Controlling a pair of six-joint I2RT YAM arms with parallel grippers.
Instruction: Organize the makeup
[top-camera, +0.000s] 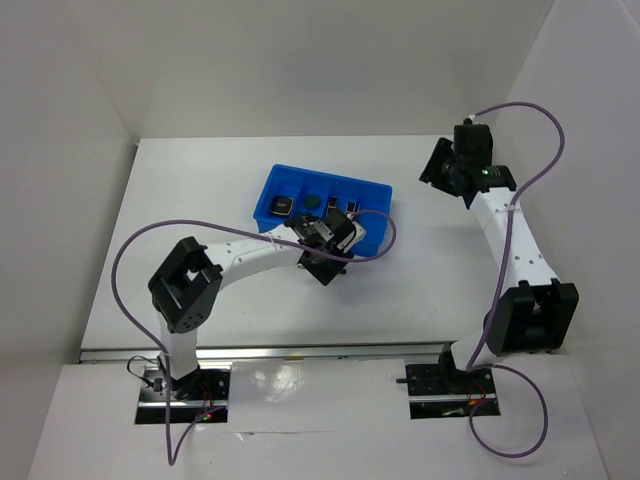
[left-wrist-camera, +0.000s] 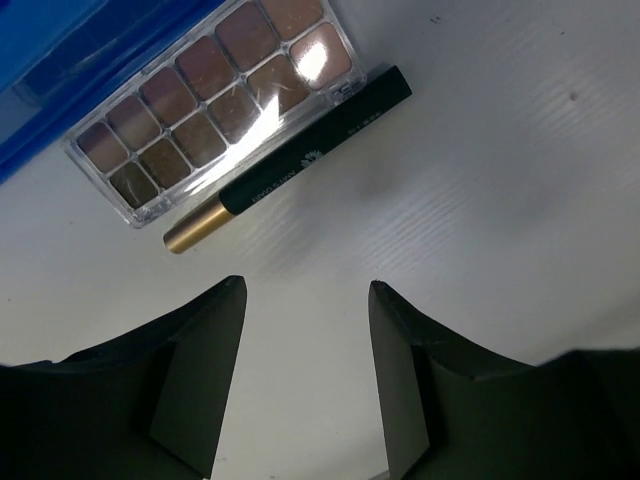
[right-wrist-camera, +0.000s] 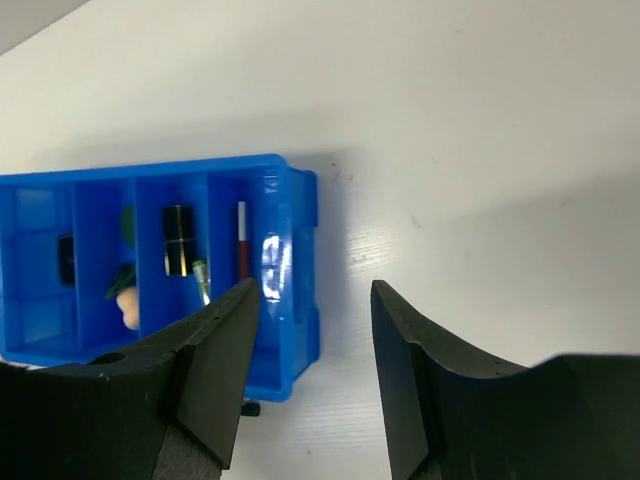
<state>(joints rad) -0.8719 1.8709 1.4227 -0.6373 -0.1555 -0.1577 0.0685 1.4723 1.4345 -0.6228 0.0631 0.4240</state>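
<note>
Two robot arms move over a white counter (top-camera: 200, 180) with the makeup partly sorted. The left arm's fingers (left-wrist-camera: 215, 350) hang parted and empty just above the surface. At their 12 o'clock lie a pinkish flat palette (left-wrist-camera: 215, 105) and a black pencil with a gold cap (left-wrist-camera: 290, 160). The two pieces touch along one long side, just beside the blue divided tray (left-wrist-camera: 60, 60).

Seen from overhead, the right arm stands off at the tray's 3 o'clock, well apart, probably to leave its partner room. The right arm's fingers (right-wrist-camera: 225, 340) are also spread, with nothing between them, and the tray sits at their 10 o'clock.

Inside, a thin red-and-white pencil (right-wrist-camera: 241, 240) has the end compartment and a black-gold case (right-wrist-camera: 180, 240) the next. A peach sponge (right-wrist-camera: 128, 300) shares a third with a dark green round piece (right-wrist-camera: 125, 225). A black square compact (right-wrist-camera: 65, 258) lies farther along (part of it is hidden by a divider).

The palette and capped pencil look like the last pieces out. Since they lie pressed together, closing on the pencil alone could nudge the palette.
</note>
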